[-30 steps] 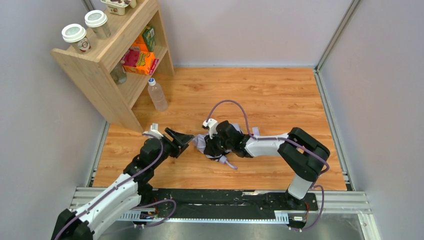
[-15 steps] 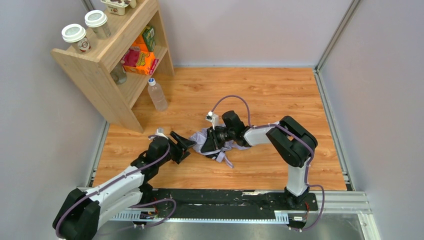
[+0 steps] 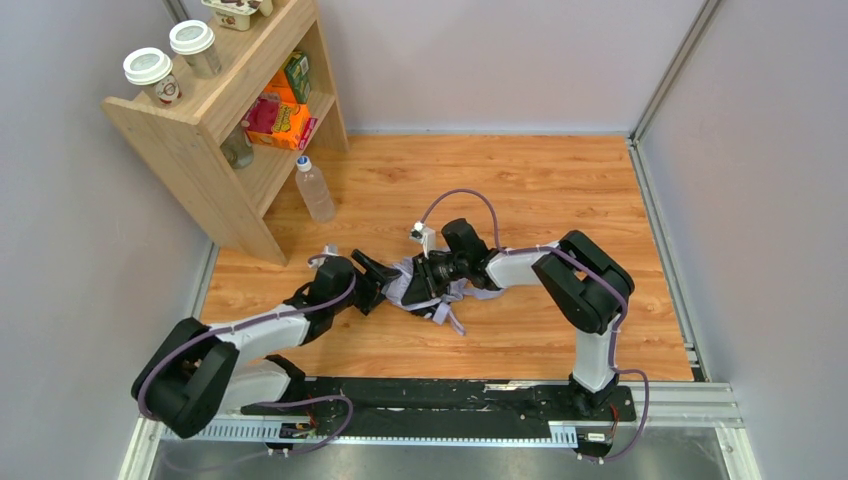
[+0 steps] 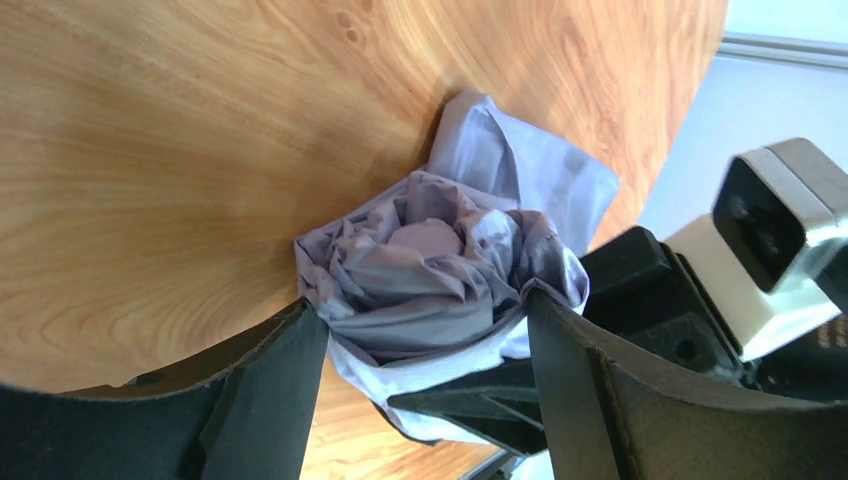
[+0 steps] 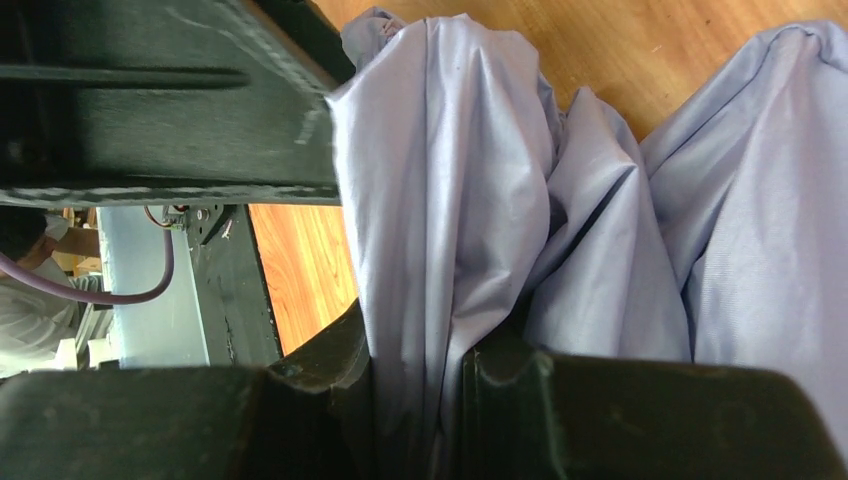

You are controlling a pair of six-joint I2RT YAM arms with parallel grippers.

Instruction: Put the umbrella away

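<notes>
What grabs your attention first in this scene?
A crumpled lavender umbrella lies centrally on the wooden table. The right end effector pinches its fabric, while the left end effector gapes open around its bunched end. A wooden shelf stands far left.

umbrella on table, bottle behind

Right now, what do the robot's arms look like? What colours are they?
The left arm and right arm have white tube-shaped links joined by chunky black joints. A thin purple cable loops along each. The fingers are flat and black, and a little white box camera sits on the wrist.
</notes>
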